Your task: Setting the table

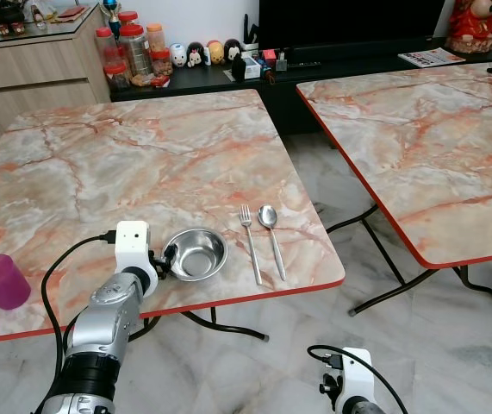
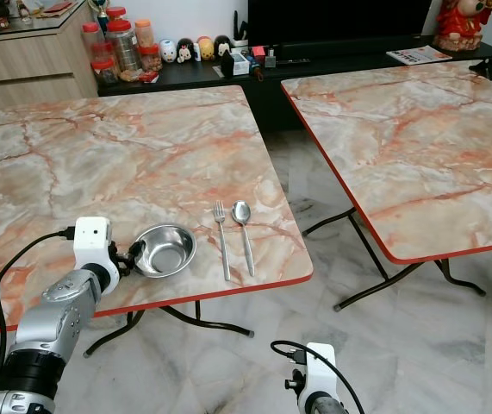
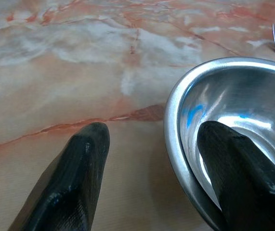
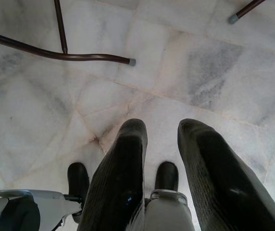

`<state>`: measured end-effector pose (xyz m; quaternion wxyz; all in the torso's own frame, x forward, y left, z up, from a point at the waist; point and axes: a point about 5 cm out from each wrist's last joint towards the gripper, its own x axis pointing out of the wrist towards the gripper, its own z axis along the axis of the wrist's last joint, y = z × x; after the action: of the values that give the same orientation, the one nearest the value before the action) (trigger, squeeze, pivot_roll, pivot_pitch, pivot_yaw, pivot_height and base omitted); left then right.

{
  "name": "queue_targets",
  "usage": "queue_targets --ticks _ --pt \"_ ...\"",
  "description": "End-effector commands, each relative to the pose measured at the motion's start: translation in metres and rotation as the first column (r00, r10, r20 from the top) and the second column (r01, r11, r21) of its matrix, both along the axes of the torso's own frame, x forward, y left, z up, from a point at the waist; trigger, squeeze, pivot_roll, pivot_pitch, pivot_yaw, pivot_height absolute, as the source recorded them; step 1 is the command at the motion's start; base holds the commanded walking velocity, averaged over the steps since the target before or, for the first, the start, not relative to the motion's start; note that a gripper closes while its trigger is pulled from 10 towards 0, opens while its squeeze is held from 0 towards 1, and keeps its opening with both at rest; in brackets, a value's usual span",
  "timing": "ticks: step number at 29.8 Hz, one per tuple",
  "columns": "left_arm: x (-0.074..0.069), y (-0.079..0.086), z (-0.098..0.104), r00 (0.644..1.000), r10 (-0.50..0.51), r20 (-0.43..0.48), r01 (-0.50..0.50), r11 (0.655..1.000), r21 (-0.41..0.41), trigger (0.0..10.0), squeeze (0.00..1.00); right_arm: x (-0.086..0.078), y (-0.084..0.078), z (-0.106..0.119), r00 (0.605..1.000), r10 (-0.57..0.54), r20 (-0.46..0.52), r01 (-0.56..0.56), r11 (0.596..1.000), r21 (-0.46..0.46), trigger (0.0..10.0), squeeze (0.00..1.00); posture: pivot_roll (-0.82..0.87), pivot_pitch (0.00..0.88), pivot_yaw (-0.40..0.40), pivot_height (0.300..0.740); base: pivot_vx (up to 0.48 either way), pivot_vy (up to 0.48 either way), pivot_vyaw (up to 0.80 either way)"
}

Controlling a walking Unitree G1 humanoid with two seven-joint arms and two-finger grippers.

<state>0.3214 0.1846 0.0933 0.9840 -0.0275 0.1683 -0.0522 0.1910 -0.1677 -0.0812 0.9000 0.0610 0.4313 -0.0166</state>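
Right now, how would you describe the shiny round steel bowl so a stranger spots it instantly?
Look at the left marble table, near its front red edge. The round steel bowl sits left of the silver fork and spoon, the left gripper straddling its rim. It is the only deep, hollow piece.

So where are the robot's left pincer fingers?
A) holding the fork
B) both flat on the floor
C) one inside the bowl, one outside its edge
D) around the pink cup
C: the left pincer straddles the bowl's edge, one finger inside and the other outside on the table.
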Motion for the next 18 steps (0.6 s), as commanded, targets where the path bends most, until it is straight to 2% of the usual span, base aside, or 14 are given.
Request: queue_targets --ticks 1,15,16,17,18 --pt "-0.0016 0.0008 0.0008 1.0 -0.015 -0.011 0.015 1.0 -0.002 10.0 0.0 -0.0001 0.0 0.0 1.0 -0.015 0.001 0.015 1.0 0.007 10.0 0.0 0.08 0.002 0.039 0.74 0.0 0.0 0.0" --pt "-0.0029 -0.0064 -0.0021 0.994 -0.085 -0.065 0.086 0.996 0.0 10.0 0.0 -0.0004 0.0005 -0.0002 1.0 -0.015 0.001 0.015 1.0 0.009 10.0 0.0 0.08 0.0 0.046 0.74 0.0 0.0 0.0" --pt "-0.0024 -0.0075 -0.0012 0.993 -0.099 -0.062 0.099 0.995 -0.005 8.0 0.0 0.0002 0.001 0.0001 1.0 -0.014 0.002 0.014 1.0 0.01 10.0 0.0 0.08 0.0 0.049 0.74 0.0 0.0 0.0" --pt "-0.0023 -0.0081 -0.0008 0.993 -0.105 -0.061 0.104 0.994 -0.009 2.7 0.0 0.0006 0.0014 0.0002 1.0 -0.013 0.003 0.013 1.0 0.01 10.0 0.0 0.08 0.0 0.049 0.74 0.0 0.0 0.0" --pt "-0.0023 -0.0085 -0.0005 0.993 -0.106 -0.06 0.105 0.994 -0.014 0.0 0.0 0.0007 0.0016 0.0003 1.0 -0.012 0.004 0.012 1.0 0.01 10.0 0.0 0.08 0.0 0.049 0.74 0.0 0.0 0.0"
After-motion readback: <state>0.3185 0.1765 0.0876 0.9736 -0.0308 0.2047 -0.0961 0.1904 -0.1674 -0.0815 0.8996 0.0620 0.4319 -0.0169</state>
